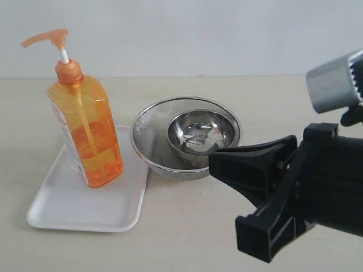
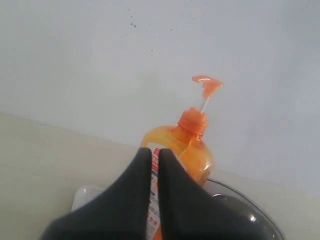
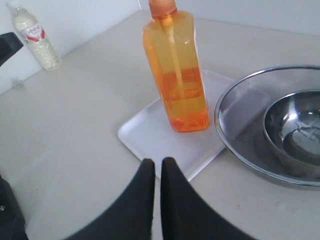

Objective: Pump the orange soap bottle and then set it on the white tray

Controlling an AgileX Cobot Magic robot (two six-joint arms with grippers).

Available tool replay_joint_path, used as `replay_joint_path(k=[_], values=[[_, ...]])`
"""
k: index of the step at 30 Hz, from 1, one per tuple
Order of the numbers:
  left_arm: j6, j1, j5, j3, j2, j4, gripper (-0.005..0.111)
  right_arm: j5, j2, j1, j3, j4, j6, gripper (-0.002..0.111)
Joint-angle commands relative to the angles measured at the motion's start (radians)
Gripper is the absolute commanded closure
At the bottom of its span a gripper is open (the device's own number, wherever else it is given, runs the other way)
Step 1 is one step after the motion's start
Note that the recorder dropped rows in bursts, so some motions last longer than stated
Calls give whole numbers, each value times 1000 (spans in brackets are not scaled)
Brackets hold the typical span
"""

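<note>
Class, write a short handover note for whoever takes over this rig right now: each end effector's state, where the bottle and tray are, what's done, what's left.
Left end effector: shut, holding nothing, pointed at the bottle.
Right end effector: shut, holding nothing, short of the tray.
Orange soap bottle: upright on the white tray, pump head raised.
Done: the bottle is on the tray.
Left: these views cannot show whether it was pumped; confirm that, otherwise probably nothing.
</note>
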Motion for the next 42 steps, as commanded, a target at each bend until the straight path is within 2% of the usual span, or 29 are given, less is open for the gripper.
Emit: replay_joint_path(k=[1, 23, 28, 34, 42], values=[[-13, 3, 9, 4, -3, 5, 102, 24, -5, -8, 6, -8, 13, 108], [-13, 3, 53, 4, -3, 14, 102, 23, -12, -19, 6, -8, 13, 108], [-13, 3, 60, 4, -3, 14, 102, 135, -179, -233, 6, -8, 13, 108], [-13, 3, 60, 4, -3, 14, 102, 122, -452, -538, 6, -6, 13, 108], [-13, 3, 60, 4, -3, 14, 102, 45, -801, -721, 6, -6, 16, 108]])
